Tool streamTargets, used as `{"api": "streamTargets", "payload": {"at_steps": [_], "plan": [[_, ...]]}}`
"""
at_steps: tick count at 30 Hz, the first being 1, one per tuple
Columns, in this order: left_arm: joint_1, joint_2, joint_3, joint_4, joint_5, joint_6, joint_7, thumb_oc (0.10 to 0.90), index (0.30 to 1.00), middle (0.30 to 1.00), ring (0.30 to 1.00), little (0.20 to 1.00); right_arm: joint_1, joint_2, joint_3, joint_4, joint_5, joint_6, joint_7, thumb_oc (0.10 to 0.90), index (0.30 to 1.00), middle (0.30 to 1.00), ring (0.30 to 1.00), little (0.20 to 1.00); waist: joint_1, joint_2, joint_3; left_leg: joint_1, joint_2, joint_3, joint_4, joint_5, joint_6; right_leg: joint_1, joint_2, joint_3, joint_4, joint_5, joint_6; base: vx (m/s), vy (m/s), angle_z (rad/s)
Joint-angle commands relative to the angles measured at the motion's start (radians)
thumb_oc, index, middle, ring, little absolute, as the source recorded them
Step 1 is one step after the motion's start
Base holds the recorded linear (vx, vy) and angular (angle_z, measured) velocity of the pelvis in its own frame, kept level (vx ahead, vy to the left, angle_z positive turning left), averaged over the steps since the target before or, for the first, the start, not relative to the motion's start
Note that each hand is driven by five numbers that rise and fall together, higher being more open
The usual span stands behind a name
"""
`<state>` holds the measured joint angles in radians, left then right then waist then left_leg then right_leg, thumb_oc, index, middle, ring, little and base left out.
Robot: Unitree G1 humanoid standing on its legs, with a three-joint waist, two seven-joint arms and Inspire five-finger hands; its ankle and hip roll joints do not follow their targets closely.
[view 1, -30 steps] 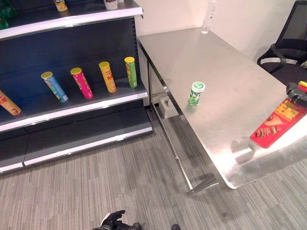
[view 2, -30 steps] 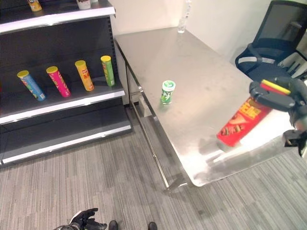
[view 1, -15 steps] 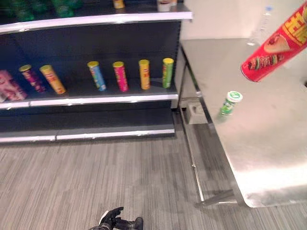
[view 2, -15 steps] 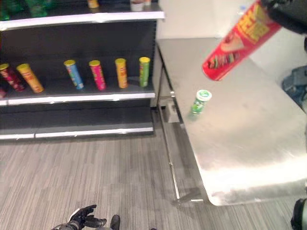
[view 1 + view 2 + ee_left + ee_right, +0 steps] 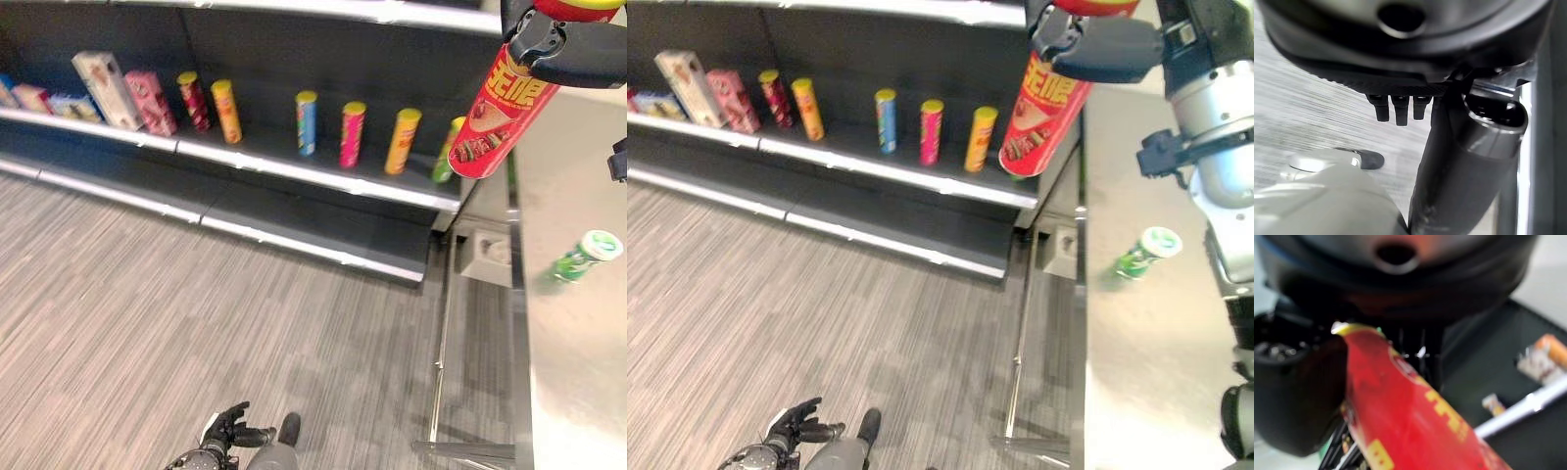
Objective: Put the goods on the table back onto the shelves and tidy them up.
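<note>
Left eye view: nearest, the left hand (image 5: 227,438) is seen low above striped grey carpet, fingers spread and empty. On the brushed steel table (image 5: 578,352) a small green white-capped bottle (image 5: 583,256) stands. Beyond it, a tall red printed cylinder (image 5: 504,105) is gripped in the right hand (image 5: 1095,46), beside the black shelf (image 5: 323,176) of upright tubes

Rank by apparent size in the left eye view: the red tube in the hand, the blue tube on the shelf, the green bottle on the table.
1. Red tube, largest, though it is nearer the camera.
2. Green bottle.
3. Blue tube, smallest.
</note>
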<state>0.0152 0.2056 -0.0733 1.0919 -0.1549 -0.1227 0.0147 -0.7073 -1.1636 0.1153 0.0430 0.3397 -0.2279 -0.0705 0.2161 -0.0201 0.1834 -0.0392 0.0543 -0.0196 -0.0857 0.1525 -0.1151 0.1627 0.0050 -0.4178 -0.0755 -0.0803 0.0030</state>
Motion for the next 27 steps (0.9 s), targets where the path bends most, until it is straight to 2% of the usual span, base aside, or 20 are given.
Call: {"api": "streamTargets", "payload": {"at_steps": [1, 4, 5, 6, 7, 8, 9, 10, 12, 13, 16, 19, 23, 24, 26, 27], "plan": [[0.013, 0.046, -0.073, 0.018, 0.029, -0.001, 0.015, 0.800, 0.900, 0.900, 0.900, 0.900, -0.051, -0.014, -0.088, -0.007, -0.012, -0.042, -0.075, 0.400, 0.300, 0.300, 0.300, 0.300, 0.001, -0.042, -0.100, -0.005, 0.033, 0.024, 0.020, -0.109, -0.050, -0.010, -0.060, 0.074, 0.073, -0.102, 0.186, 0.14, 0.203, -0.05], [0.007, 0.052, -0.071, 0.007, 0.030, -0.002, 0.021, 0.800, 0.900, 0.900, 0.900, 0.900, -0.044, -0.010, -0.083, -0.004, -0.026, -0.029, -0.083, 0.400, 0.300, 0.300, 0.300, 0.300, 0.008, -0.044, -0.105, -0.001, 0.004, 0.027, 0.039, -0.139, -0.025, -0.006, -0.116, 0.070, 0.123, -0.117, 0.189, 0.14, 0.229, 0.02], [0.001, 0.060, -0.069, -0.008, 0.032, 0.002, 0.024, 0.800, 0.900, 0.900, 0.900, 0.900, -0.033, -0.010, -0.089, -0.012, -0.048, -0.023, -0.088, 0.400, 0.300, 0.300, 0.300, 0.300, 0.005, -0.041, -0.101, 0.005, -0.019, 0.017, 0.054, -0.166, 0.001, -0.035, -0.181, 0.069, 0.231, -0.105, 0.189, 0.14, 0.256, 0.15], [0.001, 0.060, -0.069, -0.008, 0.032, 0.002, 0.024, 0.800, 0.900, 0.900, 0.900, 0.900, -0.032, -0.010, -0.090, -0.013, -0.048, -0.023, -0.088, 0.400, 0.300, 0.300, 0.300, 0.300, 0.005, -0.042, -0.101, 0.003, -0.019, 0.017, 0.054, -0.166, 0.001, -0.037, -0.182, 0.070, 0.234, -0.107, 0.189, 0.18, 0.402, 0.36], [-0.015, 0.083, -0.064, -0.031, 0.018, 0.002, 0.029, 0.800, 0.900, 0.900, 0.900, 0.900, -0.036, -0.001, -0.076, -0.048, -0.072, -0.013, -0.098, 0.400, 0.300, 0.300, 0.300, 0.300, -0.026, -0.034, -0.055, 0.029, -0.044, -0.018, 0.067, -0.191, 0.027, -0.159, -0.234, 0.153, 0.449, -0.050, 0.161, 0.08, 0.242, 0.33], [-0.016, 0.082, -0.064, -0.031, 0.018, 0.003, 0.029, 0.800, 0.900, 0.900, 0.900, 0.900, -0.036, -0.001, -0.077, -0.048, -0.072, -0.012, -0.098, 0.400, 0.300, 0.300, 0.300, 0.300, -0.026, -0.034, -0.057, 0.024, -0.044, -0.018, 0.067, -0.187, 0.028, -0.164, -0.234, 0.153, 0.448, -0.046, 0.161, 0.11, 0.254, 0.47], [-0.016, 0.094, -0.061, -0.040, 0.019, 0.002, 0.035, 0.800, 0.900, 0.900, 0.900, 0.900, -0.033, 0.010, -0.078, -0.053, -0.082, -0.015, -0.111, 0.400, 0.300, 0.300, 0.300, 0.300, -0.029, -0.033, -0.045, 0.034, -0.046, -0.029, 0.063, -0.194, 0.035, -0.191, -0.220, 0.206, 0.480, -0.024, 0.167, 0.10, 0.045, 0.48], [-0.016, 0.095, -0.061, -0.043, 0.021, 0.004, 0.035, 0.800, 0.900, 0.900, 0.900, 0.900, -0.029, 0.004, -0.086, -0.065, -0.092, -0.012, -0.101, 0.400, 0.300, 0.300, 0.300, 0.300, -0.033, -0.027, -0.044, 0.038, -0.036, -0.035, 0.057, -0.191, 0.035, -0.219, -0.173, 0.258, 0.488, -0.052, 0.165, 0.17, 0.042, 0.49], [-0.018, 0.101, -0.057, -0.040, 0.018, 0.001, 0.029, 0.800, 0.900, 0.900, 0.900, 0.900, -0.036, -0.006, -0.094, -0.074, -0.088, -0.009, -0.098, 0.400, 0.300, 0.300, 0.300, 0.300, -0.031, -0.037, -0.046, 0.050, -0.036, -0.039, 0.048, -0.191, 0.028, -0.219, -0.114, 0.307, 0.386, -0.076, 0.185, 0.22, -0.002, 0.44], [-0.018, 0.103, -0.060, -0.038, 0.016, -0.001, 0.026, 0.800, 0.900, 0.900, 0.900, 0.900, -0.035, -0.012, -0.098, -0.075, -0.081, -0.014, -0.101, 0.400, 0.300, 0.300, 0.300, 0.300, -0.032, -0.041, -0.044, 0.061, -0.036, -0.041, 0.036, -0.194, 0.026, -0.214, -0.085, 0.310, 0.307, -0.066, 0.189, 0.22, -0.060, 0.30], [-0.030, 0.098, -0.071, -0.026, 0.036, 0.007, 0.025, 0.800, 0.900, 0.900, 0.900, 0.900, 0.013, -0.028, -0.149, -0.094, -0.079, -0.014, -0.102, 0.400, 0.300, 0.300, 0.300, 0.300, -0.072, -0.060, -0.036, 0.100, -0.062, -0.076, 0.017, -0.214, 0.036, -0.228, 0.012, 0.358, 0.123, -0.002, 0.194, 0.23, -0.059, 0.38], [-0.027, 0.088, -0.071, -0.028, 0.057, 0.003, 0.029, 0.800, 0.900, 0.900, 0.900, 0.900, 0.063, -0.036, -0.198, -0.117, -0.085, -0.015, -0.101, 0.400, 0.300, 0.300, 0.300, 0.300, -0.073, -0.081, -0.031, 0.103, -0.087, -0.094, 0.070, -0.255, 0.038, -0.175, 0.021, 0.361, 0.065, 0.022, 0.186, 0.18, -0.096, 0.70], [-0.017, 0.080, -0.065, -0.046, 0.049, -0.002, 0.036, 0.800, 0.900, 0.900, 0.900, 0.900, 0.086, -0.036, -0.216, -0.133, -0.071, -0.016, -0.091, 0.400, 0.300, 0.300, 0.300, 0.300, -0.064, -0.091, -0.038, 0.099, -0.078, -0.084, 0.130, -0.296, 0.024, -0.149, 0.019, 0.338, 0.049, 0.028, 0.187, 0.11, -0.127, 0.34], [-0.012, 0.077, -0.067, -0.066, 0.050, -0.005, 0.038, 0.800, 0.900, 0.900, 0.900, 0.900, 0.094, -0.047, -0.225, -0.147, -0.060, -0.019, -0.084, 0.400, 0.300, 0.300, 0.300, 0.300, -0.058, -0.101, -0.027, 0.059, -0.086, -0.085, 0.255, -0.342, 0.011, -0.127, 0.013, 0.328, 0.052, 0.010, 0.181, 0.15, -0.145, 0.23], [-0.017, 0.072, -0.069, -0.075, 0.045, -0.001, 0.044, 0.800, 0.900, 0.900, 0.900, 0.900, 0.112, -0.048, -0.231, -0.158, -0.043, -0.011, -0.069, 0.400, 0.300, 0.300, 0.300, 0.300, -0.056, -0.096, -0.015, 0.010, -0.067, -0.066, 0.325, -0.337, -0.007, -0.105, 0.009, 0.324, 0.068, -0.022, 0.172, 0.13, -0.062, 0.14], [-0.018, 0.068, -0.071, -0.078, 0.037, -0.001, 0.040, 0.800, 0.900, 0.900, 0.900, 0.900, 0.118, -0.059, -0.231, -0.160, -0.047, -0.006, -0.064, 0.400, 0.300, 0.300, 0.300, 0.300, -0.052, -0.086, -0.016, -0.008, -0.051, -0.057, 0.304, -0.312, -0.005, -0.095, 0.012, 0.312, 0.076, -0.037, 0.169, 0.11, 0.007, 0.19]]}}
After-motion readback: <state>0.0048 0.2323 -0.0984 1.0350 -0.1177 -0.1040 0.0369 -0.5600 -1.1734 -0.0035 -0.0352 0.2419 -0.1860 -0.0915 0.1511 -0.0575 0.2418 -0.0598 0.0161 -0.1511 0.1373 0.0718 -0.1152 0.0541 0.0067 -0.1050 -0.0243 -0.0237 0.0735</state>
